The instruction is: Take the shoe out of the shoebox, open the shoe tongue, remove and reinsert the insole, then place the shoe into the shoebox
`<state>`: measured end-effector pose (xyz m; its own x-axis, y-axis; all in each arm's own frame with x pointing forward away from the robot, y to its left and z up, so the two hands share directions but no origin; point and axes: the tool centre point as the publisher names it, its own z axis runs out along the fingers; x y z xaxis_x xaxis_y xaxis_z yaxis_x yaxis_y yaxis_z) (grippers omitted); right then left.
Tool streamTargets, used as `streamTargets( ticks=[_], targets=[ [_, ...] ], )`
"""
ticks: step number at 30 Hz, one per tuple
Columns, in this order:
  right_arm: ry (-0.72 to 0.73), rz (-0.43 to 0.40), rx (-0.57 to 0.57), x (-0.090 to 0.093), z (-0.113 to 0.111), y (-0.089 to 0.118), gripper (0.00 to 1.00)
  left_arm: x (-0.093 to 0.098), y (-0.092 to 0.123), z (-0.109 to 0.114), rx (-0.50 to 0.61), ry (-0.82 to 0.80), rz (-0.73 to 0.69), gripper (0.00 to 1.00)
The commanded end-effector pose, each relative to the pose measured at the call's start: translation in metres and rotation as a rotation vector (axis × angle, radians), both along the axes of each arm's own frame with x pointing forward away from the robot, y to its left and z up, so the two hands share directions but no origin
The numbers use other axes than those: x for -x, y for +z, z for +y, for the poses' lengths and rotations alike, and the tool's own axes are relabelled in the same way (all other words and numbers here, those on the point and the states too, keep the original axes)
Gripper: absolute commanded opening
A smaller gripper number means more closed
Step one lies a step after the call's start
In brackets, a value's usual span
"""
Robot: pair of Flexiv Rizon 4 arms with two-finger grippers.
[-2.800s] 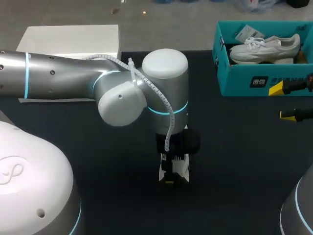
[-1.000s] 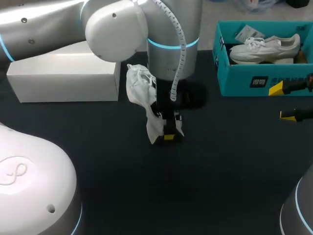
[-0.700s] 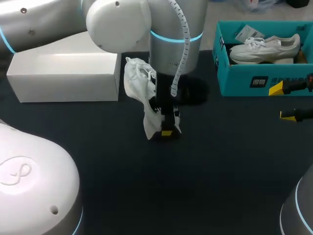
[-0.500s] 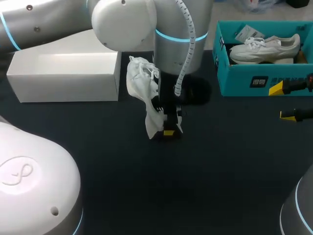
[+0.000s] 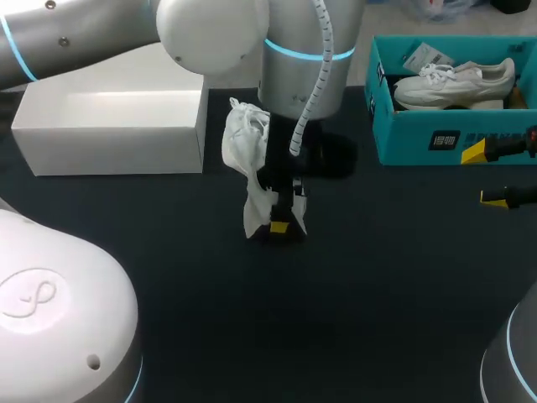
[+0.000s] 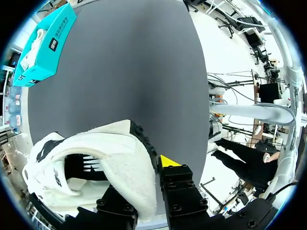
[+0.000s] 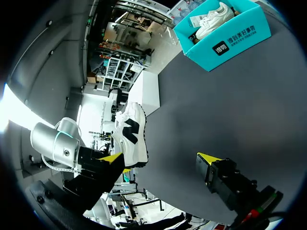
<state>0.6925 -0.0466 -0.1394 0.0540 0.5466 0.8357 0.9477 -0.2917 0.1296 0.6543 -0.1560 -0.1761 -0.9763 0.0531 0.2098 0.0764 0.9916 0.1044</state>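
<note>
Item under inspection: white sneaker (image 5: 243,149) with black edging and a black mark on its side, laces loose at the upper end. It hangs on end over the middle of the black table (image 5: 377,294). Its lower end is clear of the tabletop.

Left gripper (image 5: 275,223): clamped on the sneaker. In the left wrist view the padded wall of the shoe opening sits pinched between the two fingers, one finger on the outside with its yellow tip showing, the other covered by the lining.

Right gripper (image 7: 160,160): fingers spread wide, nothing between them, nothing touched. It sits at the right edge of the table, just in front of the teal shoebox (image 5: 419,138), well apart from the sneaker.

Containers: the teal shoebox stands open at the far right corner and holds a second white sneaker (image 5: 453,82) lying on its side, with a paper tag beside it. A white box (image 5: 109,134) stands at the far left; contents not visible
</note>
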Motion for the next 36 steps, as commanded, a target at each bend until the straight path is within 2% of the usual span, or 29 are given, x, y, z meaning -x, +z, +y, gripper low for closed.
streamTargets(
  ticks=[1,7,12,17,24,30,36],
  targets=[
    [-0.002,0.000,0.001,0.001,0.000,0.000,1.00,-0.016,0.009,0.048,0.049,0.006,0.019,0.00],
    [-0.002,0.000,0.001,0.001,0.000,0.000,1.00,-0.029,0.014,0.111,0.059,0.013,0.002,0.00],
    [-0.002,0.000,0.001,0.001,0.000,0.000,1.00,-0.046,0.022,0.171,0.082,0.069,0.013,0.00],
    [-0.002,0.000,0.001,0.001,0.000,0.000,1.00,-0.068,0.027,0.222,0.068,0.129,-0.007,0.00],
    [-0.002,0.000,0.001,0.001,0.000,0.000,1.00,-0.087,0.033,0.270,0.092,0.114,-0.001,0.00],
    [-0.002,0.000,0.001,0.001,0.000,0.000,1.00,-0.112,0.035,0.313,0.082,0.095,0.007,0.00],
    [-0.002,0.000,0.001,0.001,0.000,0.000,1.00,-0.138,0.043,0.346,0.035,0.068,0.013,0.00]
  ],
)
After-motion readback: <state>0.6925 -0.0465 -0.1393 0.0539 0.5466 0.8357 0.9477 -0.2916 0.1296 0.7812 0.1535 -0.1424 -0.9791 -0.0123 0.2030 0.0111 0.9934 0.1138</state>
